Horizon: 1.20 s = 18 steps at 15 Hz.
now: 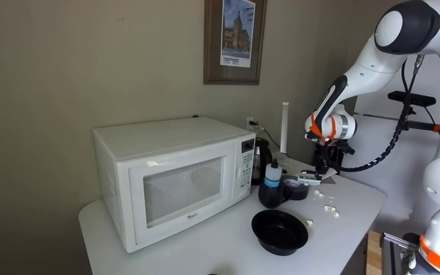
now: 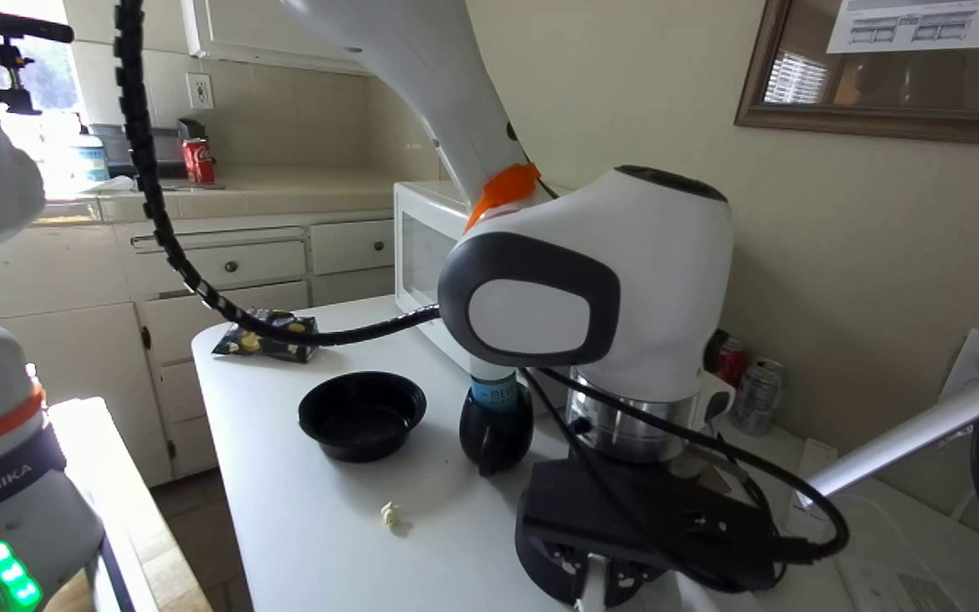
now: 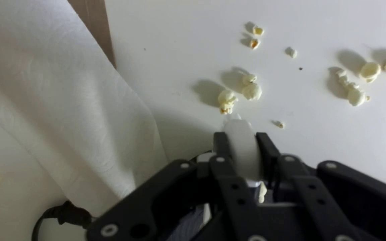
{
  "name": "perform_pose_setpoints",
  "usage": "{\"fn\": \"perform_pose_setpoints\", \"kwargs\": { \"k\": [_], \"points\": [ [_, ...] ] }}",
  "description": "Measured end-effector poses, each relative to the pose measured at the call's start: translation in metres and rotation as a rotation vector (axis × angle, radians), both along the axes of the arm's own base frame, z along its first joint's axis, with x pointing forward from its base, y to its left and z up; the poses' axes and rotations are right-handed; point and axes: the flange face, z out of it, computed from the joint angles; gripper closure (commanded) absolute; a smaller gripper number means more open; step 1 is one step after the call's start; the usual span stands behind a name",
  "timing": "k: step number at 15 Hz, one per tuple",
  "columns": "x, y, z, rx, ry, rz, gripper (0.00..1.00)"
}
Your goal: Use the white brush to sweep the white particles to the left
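Note:
The white brush (image 1: 308,180) is in my gripper (image 1: 318,175), low over the far right part of the table in an exterior view. In the wrist view my gripper (image 3: 241,139) is shut on the brush (image 3: 244,147), with a black finger on each side of it. The white particles are popcorn pieces (image 1: 331,209) scattered on the table beside the brush. In the wrist view several pieces (image 3: 251,91) lie just beyond the brush tip and farther right. One piece (image 2: 390,514) shows in an exterior view, where the arm hides the fingertips.
A black bowl (image 1: 280,233) stands nearer the table front. A dark mug with a bottle (image 1: 271,187) and a black tape roll (image 1: 296,188) stand beside the brush. A white sheet (image 3: 79,100) lies left of the gripper in the wrist view. A microwave (image 1: 181,183) and upright rod (image 1: 284,128) stand behind.

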Motion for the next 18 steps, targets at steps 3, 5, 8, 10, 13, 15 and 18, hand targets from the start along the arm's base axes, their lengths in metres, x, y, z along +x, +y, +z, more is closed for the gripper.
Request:
{"fn": "perform_pose_setpoints", "kwargs": {
  "k": [3, 5, 8, 10, 13, 15, 18],
  "points": [
    [-0.009, 0.016, -0.015, -0.027, -0.001, 0.066, 0.94],
    [-0.015, 0.022, -0.016, -0.049, -0.023, 0.102, 0.94],
    [-0.029, 0.034, -0.014, -0.013, -0.068, 0.124, 0.94],
    [-0.046, 0.040, -0.009, 0.034, -0.080, 0.140, 0.94],
    [-0.078, 0.040, 0.000, 0.093, -0.053, 0.150, 0.94],
    [-0.096, 0.031, 0.012, 0.093, -0.064, 0.132, 0.94],
    [-0.112, 0.000, 0.048, 0.028, -0.113, 0.066, 0.94]
  ]
}}
